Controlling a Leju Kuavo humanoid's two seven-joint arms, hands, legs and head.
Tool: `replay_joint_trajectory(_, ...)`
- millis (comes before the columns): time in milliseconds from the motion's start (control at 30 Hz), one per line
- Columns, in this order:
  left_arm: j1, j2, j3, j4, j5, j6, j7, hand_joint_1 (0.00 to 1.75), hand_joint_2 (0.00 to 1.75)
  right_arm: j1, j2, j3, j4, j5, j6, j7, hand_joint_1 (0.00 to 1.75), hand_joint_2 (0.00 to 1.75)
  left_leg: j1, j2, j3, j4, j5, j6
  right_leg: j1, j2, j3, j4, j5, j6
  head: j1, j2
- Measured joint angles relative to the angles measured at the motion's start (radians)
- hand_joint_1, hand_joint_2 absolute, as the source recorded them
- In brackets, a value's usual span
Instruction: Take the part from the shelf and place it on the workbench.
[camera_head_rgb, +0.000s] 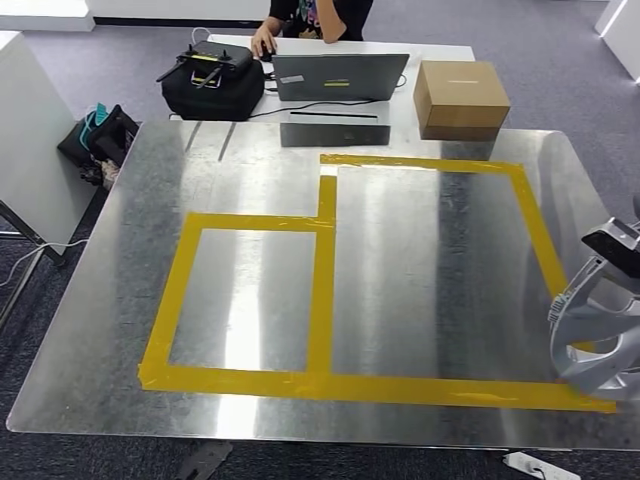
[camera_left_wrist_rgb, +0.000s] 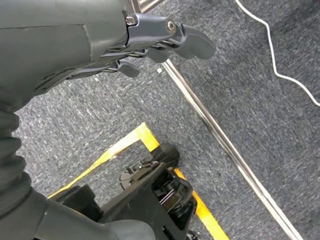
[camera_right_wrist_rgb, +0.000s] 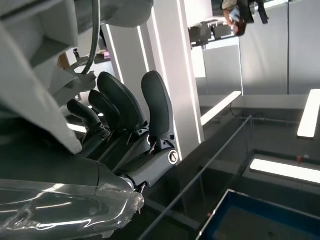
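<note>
Steel workbench (camera_head_rgb: 392, 250), part (camera_head_rgb: 596, 335) at edge

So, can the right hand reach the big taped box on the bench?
Likely yes: the right hand, holding the part, is at the right edge of the taped box, and nothing lies inside it.

part (camera_head_rgb: 596, 335): cut by head view's right edge | person (camera_head_rgb: 317, 18): cut by top edge | right hand (camera_right_wrist_rgb: 124, 125): hold on part unclear
</note>
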Motion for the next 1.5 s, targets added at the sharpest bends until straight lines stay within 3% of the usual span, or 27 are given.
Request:
replay_joint_trajectory(667,-0.001,0.000,-0.006,0.000,0.000,0.010,-0.004,0.00,1.75,-0.025,0.000,0.037,-0.036,-0.022,0.019,-0.034,1.75,1.75,0.000,-0.001,-0.003,0.000,0.002,-0.002,0.000,-0.001,-0.003,0.003,0.000,0.000,0.000,0.000)
replay_joint_trajectory(800,-0.001,0.000,-0.007,0.000,-0.003,0.014,-0.004,0.00,1.75,-0.026,0.012,0.052,-0.058,-0.085,0.025,-0.086,1.75,1.75,0.000,0.000,-0.004,0.000,0.002,-0.002,0.000,-0.001,-0.004,0.004,0.000,0.000,0.000,0.000)
replay_joint_trajectory(900,-0.004,0.000,-0.011,0.000,-0.009,0.016,-0.002,0.00,1.75,-0.026,0.040,0.075,-0.106,-0.185,0.080,-0.118,1.75,1.75,0.000,0.000,-0.004,0.000,0.002,-0.003,0.000,0.000,-0.005,0.005,0.000,0.000,0.000,0.000)
replay_joint_trajectory(1133,-0.005,-0.001,-0.018,0.000,-0.018,0.022,0.008,0.00,1.75,-0.025,0.110,0.151,-0.206,-0.417,0.316,-0.151,1.75,1.75,0.001,-0.001,-0.004,0.000,0.003,-0.004,0.000,-0.001,-0.006,0.005,-0.001,-0.002,0.000,0.000)
replay_joint_trajectory(1500,-0.006,0.001,-0.031,0.000,-0.038,-0.011,0.029,0.00,1.75,-0.091,0.192,0.268,-0.260,-0.381,0.388,-0.140,1.75,1.75,0.000,0.000,-0.006,0.000,0.004,-0.005,0.000,-0.001,-0.008,0.006,0.000,-0.002,0.000,0.000)
